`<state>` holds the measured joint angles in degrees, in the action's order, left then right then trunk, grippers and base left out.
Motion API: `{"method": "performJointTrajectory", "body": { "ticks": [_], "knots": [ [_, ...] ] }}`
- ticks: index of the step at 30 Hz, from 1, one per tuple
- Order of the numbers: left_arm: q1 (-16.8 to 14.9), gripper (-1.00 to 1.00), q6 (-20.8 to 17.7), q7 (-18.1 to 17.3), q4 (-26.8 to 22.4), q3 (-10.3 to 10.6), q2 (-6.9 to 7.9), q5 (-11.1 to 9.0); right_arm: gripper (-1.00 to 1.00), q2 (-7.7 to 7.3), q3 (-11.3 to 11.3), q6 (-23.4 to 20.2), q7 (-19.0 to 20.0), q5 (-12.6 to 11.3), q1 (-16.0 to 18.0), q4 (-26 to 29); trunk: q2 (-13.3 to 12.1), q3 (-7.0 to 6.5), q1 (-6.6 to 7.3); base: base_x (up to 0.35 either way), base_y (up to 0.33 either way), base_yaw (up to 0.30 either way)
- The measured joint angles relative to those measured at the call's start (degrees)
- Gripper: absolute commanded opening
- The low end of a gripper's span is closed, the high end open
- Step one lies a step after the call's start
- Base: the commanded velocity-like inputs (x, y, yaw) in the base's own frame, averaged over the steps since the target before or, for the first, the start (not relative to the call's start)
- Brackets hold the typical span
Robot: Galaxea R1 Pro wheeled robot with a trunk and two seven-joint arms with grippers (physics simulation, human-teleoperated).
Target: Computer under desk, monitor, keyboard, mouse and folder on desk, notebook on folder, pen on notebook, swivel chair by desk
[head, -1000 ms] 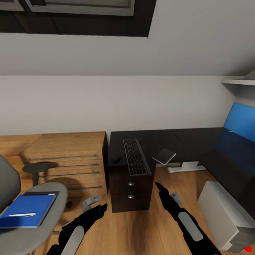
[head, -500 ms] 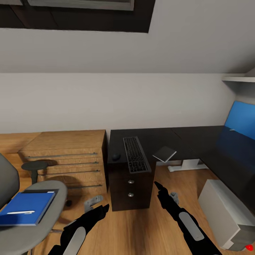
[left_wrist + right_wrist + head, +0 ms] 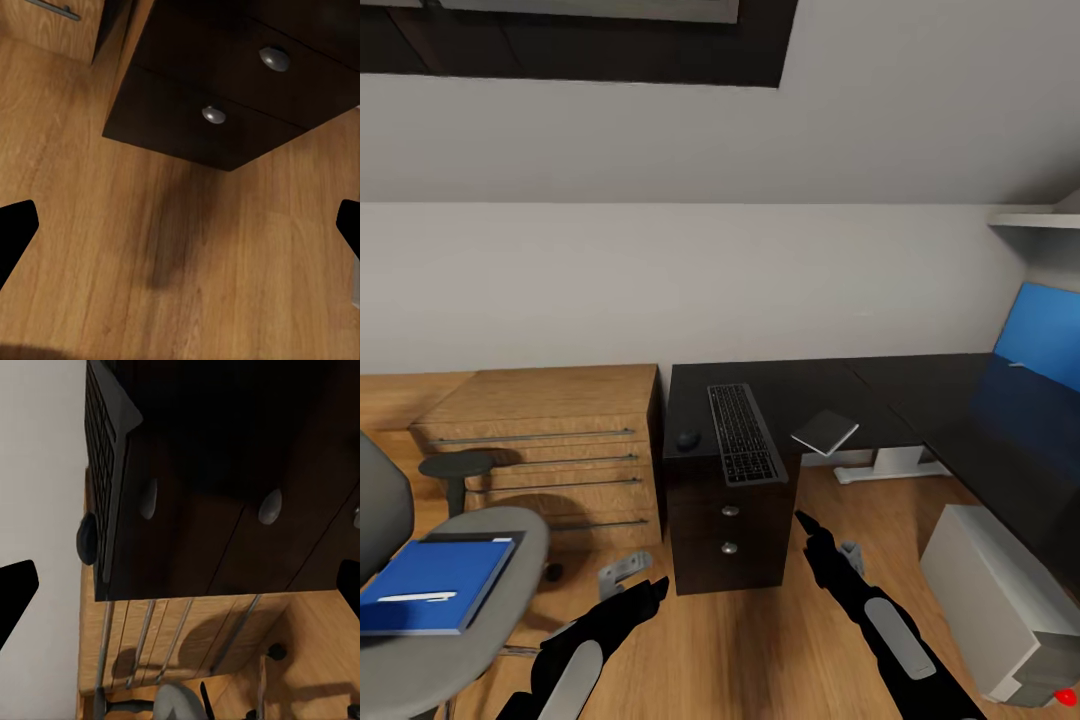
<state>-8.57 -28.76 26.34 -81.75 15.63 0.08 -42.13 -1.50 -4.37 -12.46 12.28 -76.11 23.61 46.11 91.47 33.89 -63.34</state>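
I'm parked in front of the black desk (image 3: 830,390) with both arms low and nothing in either one. The left gripper (image 3: 645,592) and right gripper (image 3: 807,527) both hang over the wood floor; in the wrist views each one's fingers sit way out at the frame edges, so they're spread wide, empty.

Where stuff is: the keyboard (image 3: 743,434) lies lengthwise on the drawer end of the desk, its front edge poking a bit over the edge. The mouse (image 3: 687,439) sits just beside it. The grey notebook (image 3: 825,432) is on the desk too, on the other side of the keyboard, one corner overhanging.

The blue folder (image 3: 432,586) is lying flat on the seat of the swivel chair (image 3: 510,570) off to my left, with the pen (image 3: 418,596) resting on top of it. So that's the pile to shift, I reckon.

The computer (image 3: 1000,600) stands on the floor by the long wing of the desk, not tucked under as far as I can tell. Drawers (image 3: 225,90) all look closed, so no idea what's inside.
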Motion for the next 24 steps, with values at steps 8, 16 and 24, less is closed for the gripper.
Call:
{"method": "performJointTrajectory", "body": {
  "ticks": [8,16,24],
  "knots": [
    [0.0,1.0,-0.16,-0.06,0.0,0.04,0.0,-0.02,1.0,0.13,-0.07,-0.14,2.23,-0.04,0.0,0.07,0.0,0.0,0.0,0.0,0.0,0.0],
    [0.2,1.0,-0.14,-0.13,0.0,1.25,0.1,0.03,1.0,0.28,-0.28,-0.18,3.22,-0.13,0.0,0.03,0.0,0.0,0.0,0.001,0.0,0.0],
    [1.07,1.0,0.11,-0.17,-0.01,1.52,0.15,0.1,1.0,0.32,-0.38,-0.2,3.06,-0.13,0.0,-0.19,0.0,0.0,0.01,0.094,0.0,0.0]
  ]
}}
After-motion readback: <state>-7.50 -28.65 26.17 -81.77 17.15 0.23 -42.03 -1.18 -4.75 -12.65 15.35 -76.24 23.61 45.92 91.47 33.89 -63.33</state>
